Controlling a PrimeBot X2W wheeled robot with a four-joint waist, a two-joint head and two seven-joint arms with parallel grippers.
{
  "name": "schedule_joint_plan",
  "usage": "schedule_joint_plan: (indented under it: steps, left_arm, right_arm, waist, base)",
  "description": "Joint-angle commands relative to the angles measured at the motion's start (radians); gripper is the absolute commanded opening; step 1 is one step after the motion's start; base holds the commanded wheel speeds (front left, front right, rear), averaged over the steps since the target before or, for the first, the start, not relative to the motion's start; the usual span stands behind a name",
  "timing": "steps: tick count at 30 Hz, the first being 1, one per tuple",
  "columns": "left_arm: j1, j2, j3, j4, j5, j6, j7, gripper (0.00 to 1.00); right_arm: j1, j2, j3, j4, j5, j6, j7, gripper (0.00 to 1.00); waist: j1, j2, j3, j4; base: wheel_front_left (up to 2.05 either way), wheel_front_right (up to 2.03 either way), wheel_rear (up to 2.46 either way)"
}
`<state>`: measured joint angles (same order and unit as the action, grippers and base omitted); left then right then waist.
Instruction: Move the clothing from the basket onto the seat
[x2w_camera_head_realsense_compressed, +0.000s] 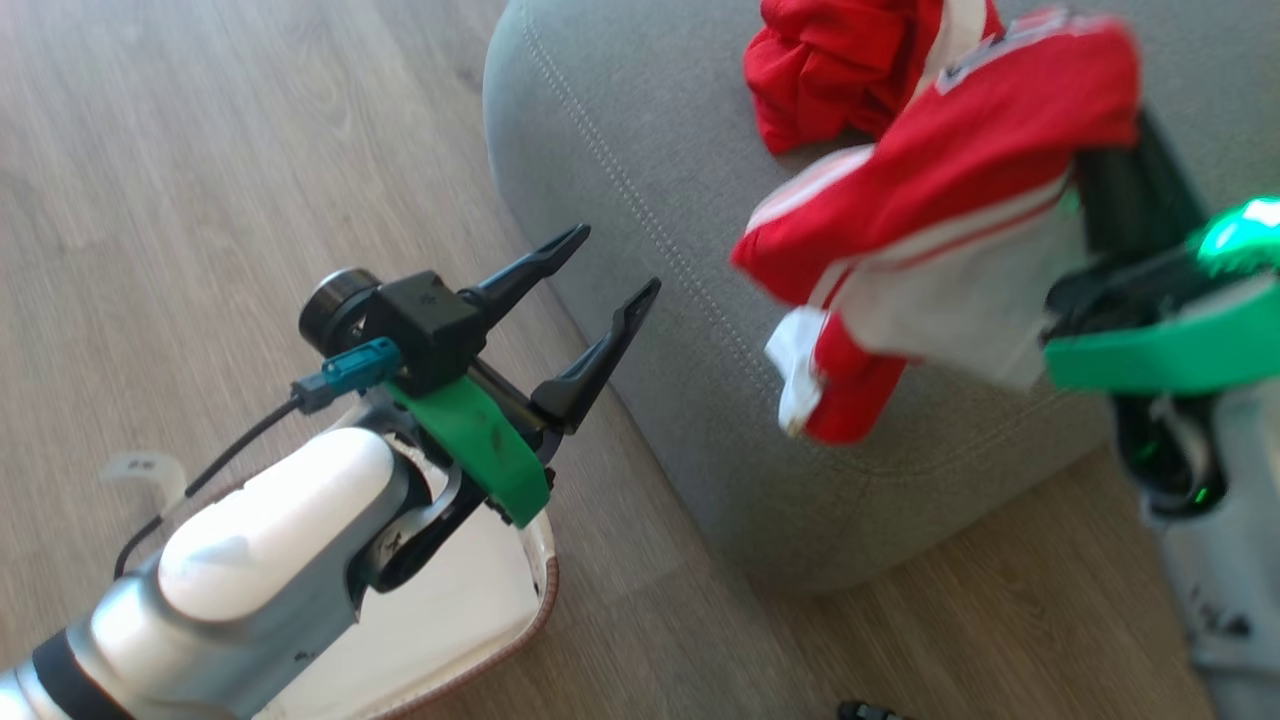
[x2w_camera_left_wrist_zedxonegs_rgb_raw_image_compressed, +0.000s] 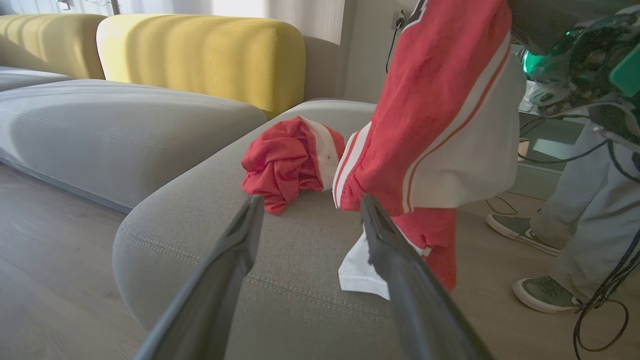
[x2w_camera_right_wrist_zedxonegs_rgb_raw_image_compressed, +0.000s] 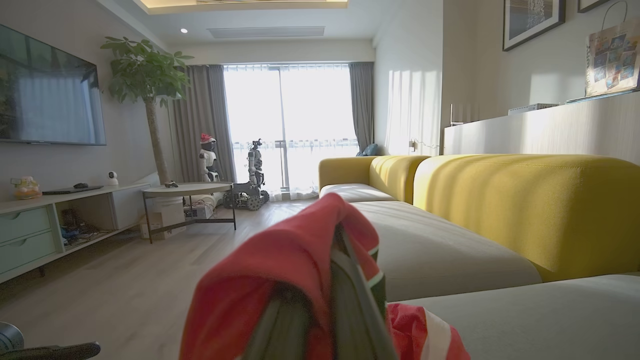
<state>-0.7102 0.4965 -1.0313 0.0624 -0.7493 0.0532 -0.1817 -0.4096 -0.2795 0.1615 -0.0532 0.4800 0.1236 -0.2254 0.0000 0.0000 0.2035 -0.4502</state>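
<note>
A crumpled red piece of clothing (x2w_camera_head_realsense_compressed: 835, 75) lies on the grey seat (x2w_camera_head_realsense_compressed: 640, 190). A second red-and-white garment (x2w_camera_head_realsense_compressed: 930, 200) hangs in the air over the seat's front corner, draped over my right gripper (x2w_camera_head_realsense_compressed: 1125, 170), which is shut on it. In the right wrist view this cloth (x2w_camera_right_wrist_zedxonegs_rgb_raw_image_compressed: 280, 270) covers the fingers (x2w_camera_right_wrist_zedxonegs_rgb_raw_image_compressed: 350, 300). My left gripper (x2w_camera_head_realsense_compressed: 620, 258) stands open and empty over the floor beside the seat, above the basket (x2w_camera_head_realsense_compressed: 545, 590). My forearm hides most of the basket; the inside that shows is bare white. The left wrist view looks between the open fingers (x2w_camera_left_wrist_zedxonegs_rgb_raw_image_compressed: 240, 240) at both garments (x2w_camera_left_wrist_zedxonegs_rgb_raw_image_compressed: 285, 165) (x2w_camera_left_wrist_zedxonegs_rgb_raw_image_compressed: 440, 125).
A person's legs and grey-green shoes (x2w_camera_left_wrist_zedxonegs_rgb_raw_image_compressed: 547, 295) stand on the wooden floor right of the seat, with cables (x2w_camera_left_wrist_zedxonegs_rgb_raw_image_compressed: 600, 310) trailing beside them. Yellow backrests (x2w_camera_left_wrist_zedxonegs_rgb_raw_image_compressed: 200, 55) rise behind the grey cushions. Far off are a round table (x2w_camera_right_wrist_zedxonegs_rgb_raw_image_compressed: 187, 192) and a low console (x2w_camera_right_wrist_zedxonegs_rgb_raw_image_compressed: 55, 220).
</note>
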Motion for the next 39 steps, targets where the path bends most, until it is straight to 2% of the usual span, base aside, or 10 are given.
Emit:
schedule_joint_plan:
  steps: [1, 6, 10, 19, 25, 32, 34, 39]
  left_arm:
    - [-0.06, 0.026, 0.039, -0.032, 0.011, 0.001, 0.003, 1.0]
    - [-0.088, 0.026, 0.036, -0.044, 0.019, -0.005, 0.018, 1.0]
    - [-0.121, 0.02, 0.03, -0.054, 0.027, -0.017, 0.035, 1.0]
    - [-0.2, 0.019, 0.024, -0.077, 0.045, -0.038, 0.083, 1.0]
    - [-0.251, 0.02, 0.025, -0.09, 0.06, -0.049, 0.104, 1.0]
    - [-0.286, 0.017, 0.028, -0.09, 0.07, -0.058, 0.106, 1.0]
    - [-0.293, 0.014, 0.028, -0.086, 0.071, -0.061, 0.103, 1.0]
    - [-0.3, 0.006, 0.03, -0.077, 0.071, -0.063, 0.094, 1.0]
  right_arm:
    - [-0.046, -0.013, 0.004, -0.029, 0.014, 0.007, 0.006, 0.0]
    - [-0.164, -0.078, -0.017, 0.039, 0.084, 0.007, 0.039, 0.0]
    - [-0.29, -0.15, -0.04, 0.162, 0.158, 0.007, 0.049, 0.0]
    - [-0.467, -0.259, -0.082, 0.409, 0.182, 0.007, 0.017, 0.0]
    - [-0.578, -0.279, -0.134, 0.62, 0.085, 0.007, 0.02, 0.0]
    - [-0.695, -0.262, -0.14, 0.807, -0.035, 0.007, 0.059, 0.0]
    - [-0.721, -0.257, -0.138, 0.875, -0.065, 0.007, 0.115, 0.0]
    - [-0.765, -0.246, -0.111, 0.957, -0.106, 0.007, 0.202, 0.0]
  waist:
    - [0.0, 0.0, 0.011, 0.004]
    - [0.0, 0.0, 0.052, 0.017]
    - [0.0, 0.0, 0.104, 0.042]
    - [0.0, 0.0, 0.245, 0.117]
    - [0.0, 0.0, 0.337, 0.167]
    - [0.0, 0.0, 0.399, 0.211]
    - [0.0, 0.0, 0.409, 0.222]
    - [0.0, 0.0, 0.42, 0.24]
  base:
    - [0.0, 0.0, 0.0]
    - [0.0, 0.0, 0.0]
    - [0.0, 0.0, 0.0]
    - [0.0, 0.0, 0.0]
    - [0.0, 0.0, 0.0]
    - [0.0, 0.0, 0.0]
    - [0.0, 0.0, 0.0]
    - [0.0, 0.0, 0.0]
